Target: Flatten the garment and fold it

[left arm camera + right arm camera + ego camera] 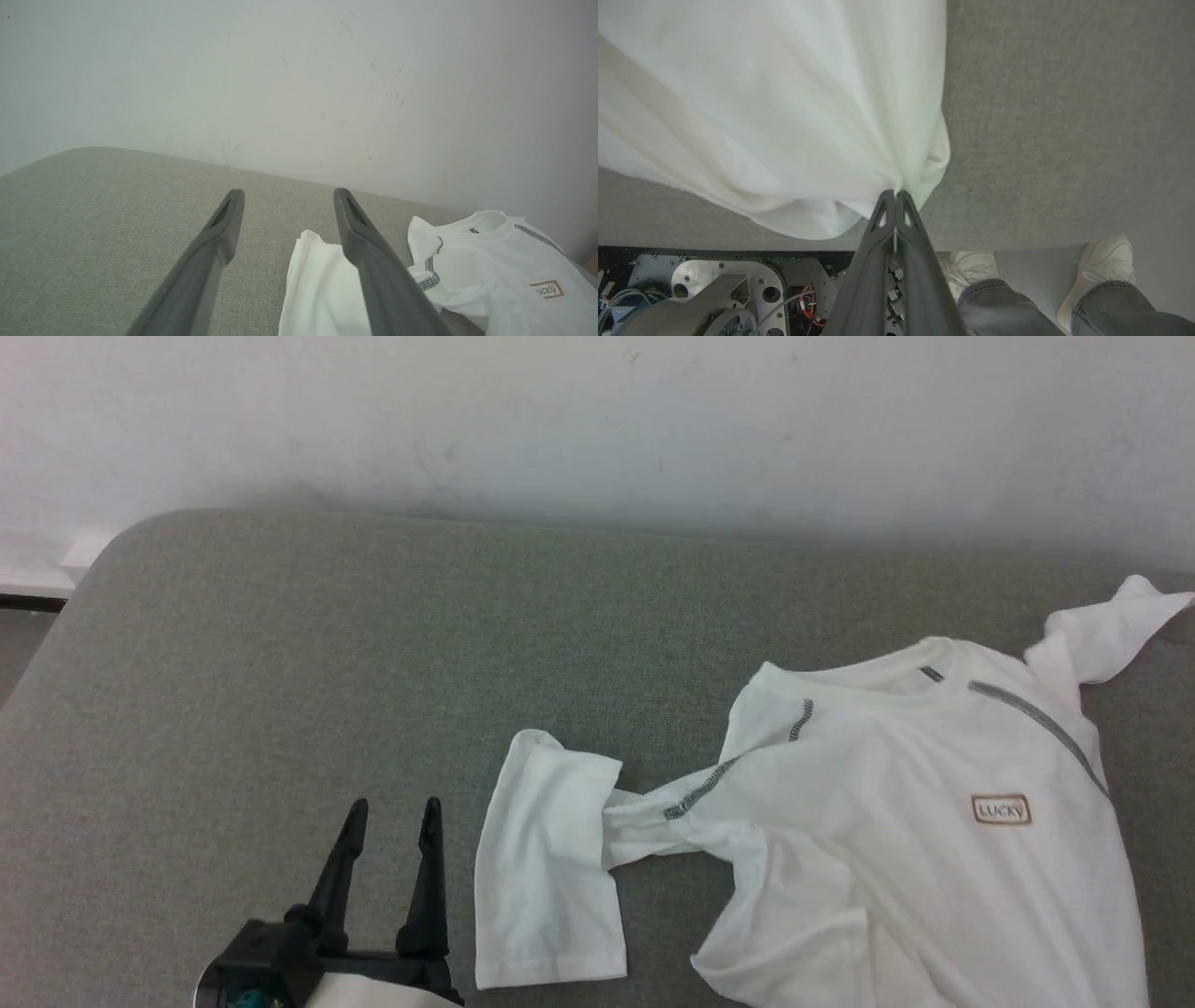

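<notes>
- Dark fingers of your right gripper [895,196] are pressed together, pinching a bunched edge of the white garment [784,116] at the near edge of the grey fabric surface [1064,116].
- Your left gripper [395,807] stands spread apart and holds nothing. It is over the surface's near part, just beside the sleeve [546,877].
- The garment lies chest-up on the surface's right part.
- A person's pale shoes [1106,254] stand off the near edge.
</notes>
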Available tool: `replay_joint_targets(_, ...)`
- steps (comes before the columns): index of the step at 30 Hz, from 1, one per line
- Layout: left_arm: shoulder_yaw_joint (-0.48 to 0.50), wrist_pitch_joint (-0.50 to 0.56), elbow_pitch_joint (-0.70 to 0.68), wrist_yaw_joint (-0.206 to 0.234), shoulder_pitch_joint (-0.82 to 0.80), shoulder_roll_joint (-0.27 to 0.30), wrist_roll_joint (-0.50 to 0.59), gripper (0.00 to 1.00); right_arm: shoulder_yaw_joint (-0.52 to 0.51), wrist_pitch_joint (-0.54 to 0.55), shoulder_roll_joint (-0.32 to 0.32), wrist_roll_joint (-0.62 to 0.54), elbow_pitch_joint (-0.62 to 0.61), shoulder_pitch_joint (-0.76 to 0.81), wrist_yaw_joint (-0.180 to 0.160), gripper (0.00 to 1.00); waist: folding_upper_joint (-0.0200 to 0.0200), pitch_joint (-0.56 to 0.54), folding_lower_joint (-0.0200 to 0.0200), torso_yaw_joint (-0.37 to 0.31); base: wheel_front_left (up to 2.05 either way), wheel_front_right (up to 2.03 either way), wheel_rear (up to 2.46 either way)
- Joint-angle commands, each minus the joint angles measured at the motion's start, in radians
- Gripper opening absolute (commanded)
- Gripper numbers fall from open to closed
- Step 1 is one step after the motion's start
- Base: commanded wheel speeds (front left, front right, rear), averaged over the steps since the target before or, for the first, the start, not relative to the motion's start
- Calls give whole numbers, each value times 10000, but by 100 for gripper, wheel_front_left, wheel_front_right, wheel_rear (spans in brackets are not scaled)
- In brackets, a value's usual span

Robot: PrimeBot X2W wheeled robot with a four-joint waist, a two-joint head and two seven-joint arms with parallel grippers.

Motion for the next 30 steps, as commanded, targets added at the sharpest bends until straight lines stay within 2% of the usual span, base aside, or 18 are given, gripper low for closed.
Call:
replay_joint_targets(1,6,-46,-24,-35,67,57,36,100,1,65,96,-149,-17,217,-7,0,-2,97,1,2,0,0,0)
replay_joint_targets(7,-19,-29,6,-29,4,91,-27,100,64,-324,408,-412,502,215,-7,0,-2,177,1,5,0,0,0)
replay_joint_targets(8,-29,-19,18,-32,-9,98,-37,100,162,-488,358,-488,563,119,-7,6,-2,174,1,15,0,0,0)
replay_joint_targets(9,-33,-13,26,-31,-17,106,-49,100,208,-749,342,-534,583,-40,-7,46,-2,172,1,18,0,0,0)
replay_joint_targets(10,-34,-11,32,-27,-23,111,-60,100,194,-1056,389,-529,581,-247,-7,100,-2,166,1,22,0,0,0)
replay_joint_targets(14,-28,-12,32,12,-23,133,-90,100,407,-2082,528,-213,188,-1196,-7,100,-2,132,1,44,0,0,0)
replay_joint_targets(17,-22,-12,19,38,-18,138,-104,100,588,-2398,562,-40,-238,-1740,-7,100,-2,136,1,51,0,0,0)
replay_joint_targets(22,-78,-17,6,71,-77,126,-156,100,1708,-2481,479,200,-1010,-3062,-7,100,-2,266,1,118,0,0,0)
replay_joint_targets(26,-194,-24,61,46,-236,102,-224,100,2640,-2372,239,215,-579,-4200,-7,100,-2,521,1,249,0,0,0)
replay_joint_targets(30,-292,-31,154,-1,-459,82,-279,100,3432,-1805,94,196,627,-5180,-7,100,-2,845,1,458,0,0,0)
